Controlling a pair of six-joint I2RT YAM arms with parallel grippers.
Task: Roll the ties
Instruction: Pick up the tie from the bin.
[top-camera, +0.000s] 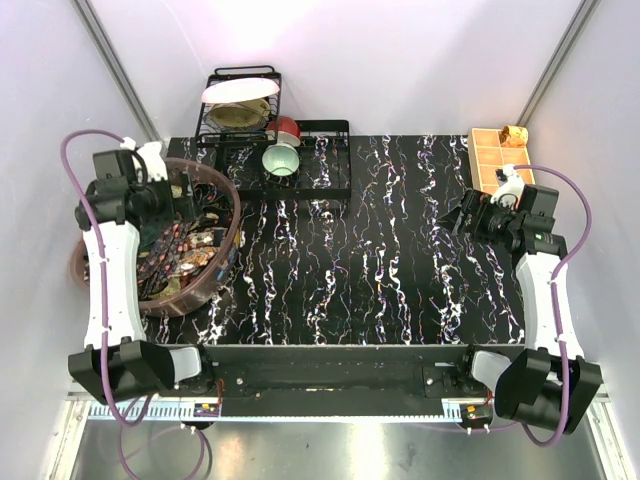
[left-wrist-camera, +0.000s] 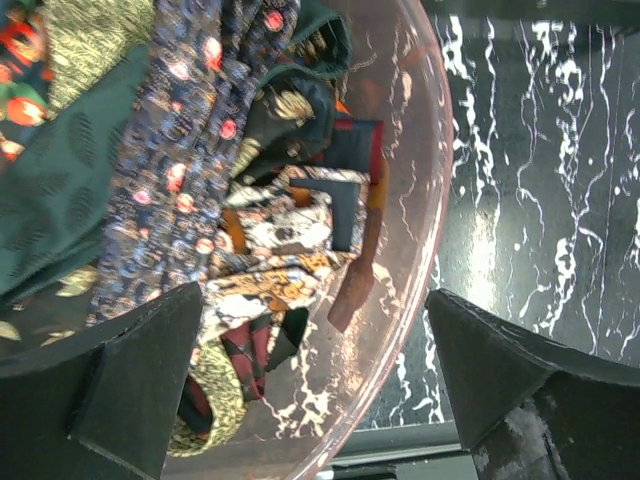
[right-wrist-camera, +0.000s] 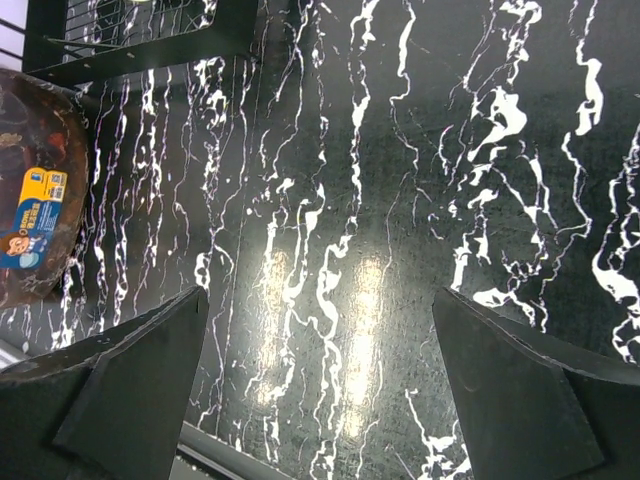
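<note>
Several ties lie heaped in a brown translucent bowl (top-camera: 222, 262) at the table's left. In the left wrist view I see a dark tie with red dots (left-wrist-camera: 190, 130), a dark green tie (left-wrist-camera: 60, 200) and a yellow-patterned one (left-wrist-camera: 215, 390) inside the bowl (left-wrist-camera: 400, 200). My left gripper (top-camera: 165, 205) hovers over the bowl, open and empty, its fingers (left-wrist-camera: 130, 380) wide apart. My right gripper (top-camera: 462, 215) is open and empty above bare table at the right; its fingers (right-wrist-camera: 520, 390) frame only marble.
A black wire rack (top-camera: 300, 160) with a plate, a red cup and a green cup stands at the back. An orange gridded tray (top-camera: 497, 155) sits at the back right. The black marbled table (top-camera: 350, 260) spans the middle. The bowl's edge shows in the right wrist view (right-wrist-camera: 40, 190).
</note>
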